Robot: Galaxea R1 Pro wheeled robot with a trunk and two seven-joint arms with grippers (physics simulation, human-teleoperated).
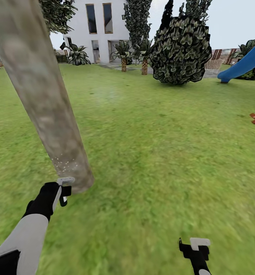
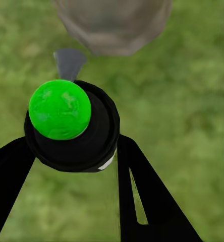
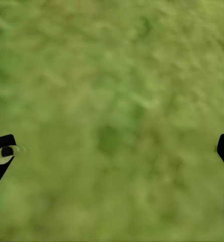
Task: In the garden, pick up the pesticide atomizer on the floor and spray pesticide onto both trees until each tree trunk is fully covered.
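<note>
Head view has my left gripper point(image 1: 62, 191) just in front of the foot of the thick, smooth beige-grey tree trunk point(image 1: 47, 103), which slants up and to the left out of the green grass floor point(image 1: 154, 152). Tiny white specks of pesticide point(image 1: 66, 164) dot the bark just above my gripper, low on the trunk; the long stretch above them looks bare.

My left gripper's black fingers point(image 2: 142, 196) are clenched round the black round-bodied pesticide atomizer with the bright green knob on top point(image 2: 66, 126), its grey nozzle point(image 2: 69, 63) aimed at the trunk's base point(image 2: 112, 25), close but not touching.

To do this spraying well, I judge I should keep the nozzle square to the bark at about this closeness and work upward in slow passes, then go round the far side of the trunk, which I cannot see from here.

My right gripper point(image 1: 194, 244) hangs over grass well to the right of the trunk, fingers point(image 3: 1, 156) spread wide, holding nothing.
</note>
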